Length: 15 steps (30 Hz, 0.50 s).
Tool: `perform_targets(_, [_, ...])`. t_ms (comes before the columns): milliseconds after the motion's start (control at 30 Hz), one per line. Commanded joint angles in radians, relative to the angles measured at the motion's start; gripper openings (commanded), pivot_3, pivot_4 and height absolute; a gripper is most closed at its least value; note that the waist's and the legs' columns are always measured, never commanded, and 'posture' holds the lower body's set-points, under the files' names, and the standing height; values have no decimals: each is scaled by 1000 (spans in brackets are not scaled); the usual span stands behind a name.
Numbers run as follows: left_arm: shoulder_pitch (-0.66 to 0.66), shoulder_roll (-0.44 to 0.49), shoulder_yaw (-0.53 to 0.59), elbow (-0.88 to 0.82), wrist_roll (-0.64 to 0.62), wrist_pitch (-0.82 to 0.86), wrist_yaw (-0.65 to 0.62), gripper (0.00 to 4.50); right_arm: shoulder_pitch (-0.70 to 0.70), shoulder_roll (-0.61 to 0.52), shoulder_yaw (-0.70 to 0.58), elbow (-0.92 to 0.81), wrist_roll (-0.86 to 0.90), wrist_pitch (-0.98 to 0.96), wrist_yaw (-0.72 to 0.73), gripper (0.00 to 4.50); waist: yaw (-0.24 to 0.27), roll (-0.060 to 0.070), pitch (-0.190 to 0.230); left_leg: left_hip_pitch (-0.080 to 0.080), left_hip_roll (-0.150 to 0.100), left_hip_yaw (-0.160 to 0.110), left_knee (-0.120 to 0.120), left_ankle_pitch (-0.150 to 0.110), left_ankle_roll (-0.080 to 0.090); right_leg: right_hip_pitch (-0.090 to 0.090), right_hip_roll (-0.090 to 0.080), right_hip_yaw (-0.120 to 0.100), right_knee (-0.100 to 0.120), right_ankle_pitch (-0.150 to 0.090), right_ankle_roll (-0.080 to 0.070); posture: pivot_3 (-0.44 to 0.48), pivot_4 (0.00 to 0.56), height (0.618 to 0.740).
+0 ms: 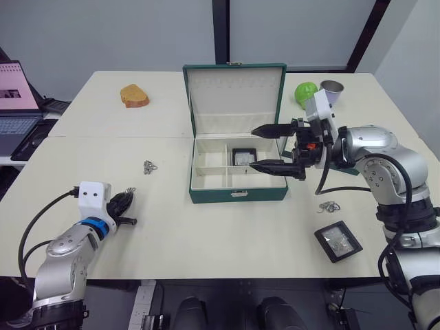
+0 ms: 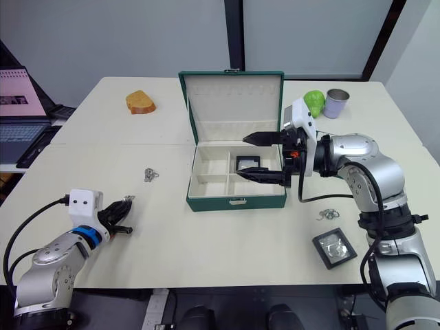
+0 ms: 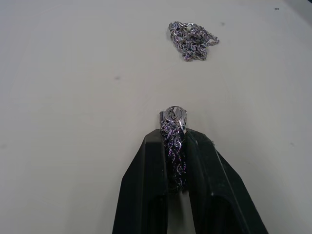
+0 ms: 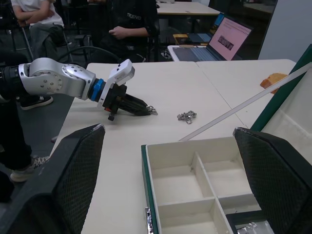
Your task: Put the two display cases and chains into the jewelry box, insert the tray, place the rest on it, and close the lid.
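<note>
Silver chain (image 3: 174,146) runs lengthwise between the left fingers (image 3: 146,185).

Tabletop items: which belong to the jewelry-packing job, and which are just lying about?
Job:
jewelry box, lid open
display case inside box
display case on table
chain in left gripper
loose chains

Lying about:
bread
green apple
metal cup
laptop

- Jewelry box (image 2: 236,180) open at bench (image 2: 206,240) centre, lid (image 2: 232,103) upright, one display case (image 2: 247,163) inside.
- Right gripper (image 2: 249,157) spread wide over box.
- Left gripper (image 2: 124,212) pinching a chain (image 2: 128,199).
- Second case (image 2: 334,248) and loose chain (image 2: 329,214) lying right of box; another chain (image 2: 150,174) left.
</note>
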Motion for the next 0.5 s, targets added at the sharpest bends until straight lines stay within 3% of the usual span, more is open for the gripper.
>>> perform_targets(33, [35,26,55,-143,-60,75,-1,217,-45,-14,-64,-30,51,18,10,4500,-2,-1,0,0,0,0,0,0,0,-1,0,0,0,0,0,0,150,740])
perform_targets(233, [44,76,115,-351,-157,219,11,217,-60,-37,-90,-34,81,40,26,4500,-2,-3,2,-2,0,0,0,0,0,-1,0,0,-1,0,0,0,150,740])
perform_targets(367, [-46,60,146,-495,-264,352,103,217,-55,-61,-94,-15,70,26,37,4500,2,-3,2,-2,0,-1,0,0,0,-1,0,0,-1,0,0,0,150,740])
perform_targets(500, [-155,7,69,-617,-339,478,219,217,-56,-78,-96,8,57,13,43,4500,5,-4,2,-2,0,-1,0,0,0,0,0,0,-1,0,0,0,150,740])
